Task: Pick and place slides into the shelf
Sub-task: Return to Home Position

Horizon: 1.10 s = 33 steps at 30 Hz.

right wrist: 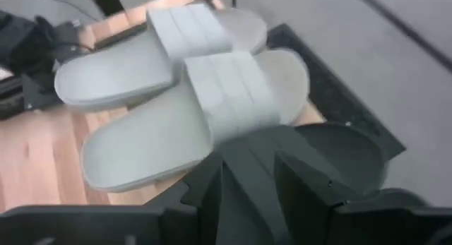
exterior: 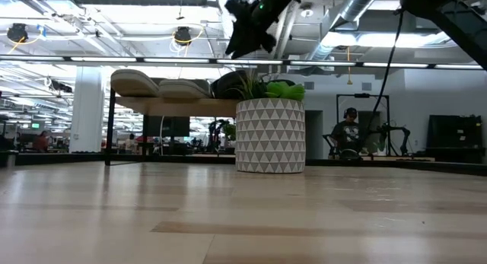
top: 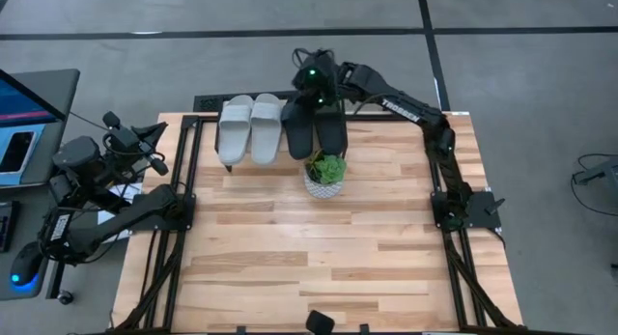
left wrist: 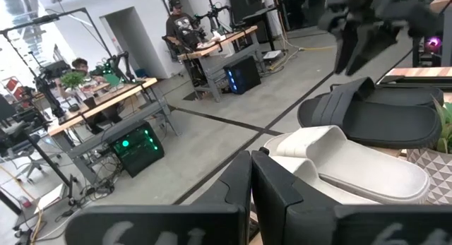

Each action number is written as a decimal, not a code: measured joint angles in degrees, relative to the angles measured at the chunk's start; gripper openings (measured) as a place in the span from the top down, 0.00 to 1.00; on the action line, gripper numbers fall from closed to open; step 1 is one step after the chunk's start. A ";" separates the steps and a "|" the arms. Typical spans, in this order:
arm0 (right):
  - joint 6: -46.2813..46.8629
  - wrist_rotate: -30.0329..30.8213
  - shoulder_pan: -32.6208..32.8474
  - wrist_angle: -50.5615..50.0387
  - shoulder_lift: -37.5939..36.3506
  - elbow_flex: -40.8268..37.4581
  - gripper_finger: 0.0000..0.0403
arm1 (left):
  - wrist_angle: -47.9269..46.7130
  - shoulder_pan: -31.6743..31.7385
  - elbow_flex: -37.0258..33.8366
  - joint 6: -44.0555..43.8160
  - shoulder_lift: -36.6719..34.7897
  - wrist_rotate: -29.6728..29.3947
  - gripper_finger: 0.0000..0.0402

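On the plank shelf point(exterior: 175, 106) lie four smooth, wide-strapped slides point(top: 265, 127); right jaws open above, left jaws closed.

Little writing to be read from where I stand.
One line of white lettering point(top: 400, 108) runs along a dark link of the right arm point(top: 430, 127), well back from the fingers of the right gripper point(top: 311, 89); it looks like TROSSEN, though it is small. Just behind the fingers of the left gripper point(left wrist: 251, 164), on its dark body, sit pale marks point(left wrist: 134, 234), too blurred to make out as letters or numbers.
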 joint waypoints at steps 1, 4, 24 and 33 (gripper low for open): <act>-0.02 0.43 -0.06 0.69 -1.16 -0.77 0.71 | 0.00 -0.02 0.00 0.00 0.00 0.00 1.00; -0.78 5.92 -0.17 -0.31 -4.24 -0.87 0.74 | 0.01 -0.02 0.00 0.07 0.00 -0.13 1.00; -8.53 -21.07 -2.00 27.22 -26.49 -24.48 0.84 | -0.71 -11.85 -0.55 -1.81 -0.63 18.77 1.00; 1.05 -24.04 -1.79 54.92 -36.65 -54.23 0.84 | 8.42 -20.70 -11.11 -10.99 -0.59 27.92 1.00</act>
